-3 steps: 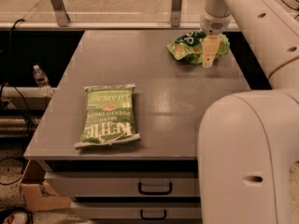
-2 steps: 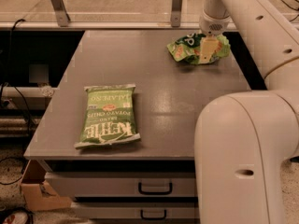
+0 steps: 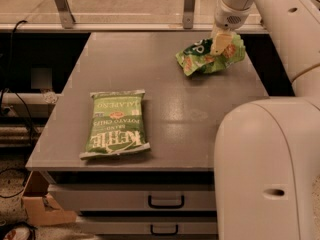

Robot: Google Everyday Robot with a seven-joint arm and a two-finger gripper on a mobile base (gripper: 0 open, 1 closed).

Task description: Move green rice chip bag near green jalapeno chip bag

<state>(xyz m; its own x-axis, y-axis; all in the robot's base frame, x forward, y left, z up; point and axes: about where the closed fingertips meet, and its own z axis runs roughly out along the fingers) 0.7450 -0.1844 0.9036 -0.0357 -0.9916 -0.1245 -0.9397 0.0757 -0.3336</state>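
Observation:
The green rice chip bag (image 3: 199, 59) is small and wrinkly and sits at the far right of the grey table (image 3: 170, 109). My gripper (image 3: 220, 44) comes down from the top right and is shut on the bag's right part, which bunches up around the cream fingers (image 3: 221, 40). The green jalapeno chip bag (image 3: 115, 123) is larger and lies flat near the table's front left, well apart from the rice bag.
My white arm and base (image 3: 265, 169) fill the right side and front right. The table has drawers (image 3: 165, 201) below its front edge. A rail with metal posts (image 3: 189, 4) runs along the far edge. A cardboard box (image 3: 37, 204) lies on the floor at the left.
My gripper has closed on the bag's right part. The bag's right side has crumpled and risen around the fingers. The jalapeno bag has not moved.

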